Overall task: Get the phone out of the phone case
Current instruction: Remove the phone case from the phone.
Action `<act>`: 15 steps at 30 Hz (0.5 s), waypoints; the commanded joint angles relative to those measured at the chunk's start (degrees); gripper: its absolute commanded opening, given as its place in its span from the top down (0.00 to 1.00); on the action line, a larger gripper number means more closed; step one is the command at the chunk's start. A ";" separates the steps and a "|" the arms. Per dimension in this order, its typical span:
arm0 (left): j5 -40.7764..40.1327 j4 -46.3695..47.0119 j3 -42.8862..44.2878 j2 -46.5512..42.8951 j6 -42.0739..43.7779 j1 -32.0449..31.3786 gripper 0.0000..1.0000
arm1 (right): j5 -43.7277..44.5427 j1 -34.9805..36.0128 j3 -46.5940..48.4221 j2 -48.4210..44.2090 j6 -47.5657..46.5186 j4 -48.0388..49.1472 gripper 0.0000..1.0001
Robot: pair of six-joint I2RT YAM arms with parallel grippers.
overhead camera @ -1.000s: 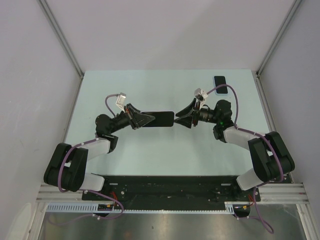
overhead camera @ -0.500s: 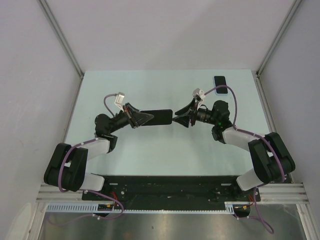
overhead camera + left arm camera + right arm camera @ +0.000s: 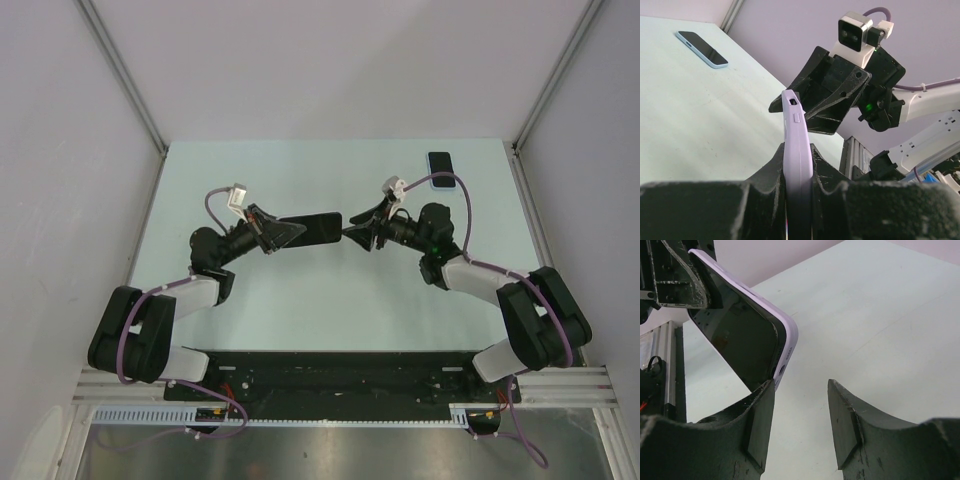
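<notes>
The phone (image 3: 737, 337) has a dark screen and sits in a lilac case (image 3: 786, 337). My left gripper (image 3: 283, 232) is shut on the cased phone (image 3: 312, 227) and holds it off the table at mid-table. In the left wrist view the case (image 3: 794, 125) stands edge-on between my fingers. My right gripper (image 3: 352, 232) is open at the phone's free end. In the right wrist view its left fingertip (image 3: 762, 395) is at the case's lower corner, and the right fingertip (image 3: 840, 395) stands apart from it.
A second phone (image 3: 440, 163) with a pale blue edge lies flat at the table's far right, also in the left wrist view (image 3: 701, 48). Grey walls close the table at back and sides. The arm bases sit at the near edge.
My left gripper has carried the cased phone slightly left and farther back. My right gripper has followed, staying open at the phone's free end.
</notes>
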 commanded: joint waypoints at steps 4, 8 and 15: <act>5.51 25.48 1.44 -1.13 -3.10 -3.12 1.00 | 5.80 2.94 0.20 0.88 -2.37 0.46 0.49; 5.69 25.48 1.45 -1.04 -2.75 -3.73 1.00 | 6.68 3.73 0.20 1.23 -2.63 0.37 0.49; 6.22 25.48 1.62 -0.78 -2.92 -4.00 1.00 | 2.46 3.91 0.63 2.46 -0.18 1.68 0.48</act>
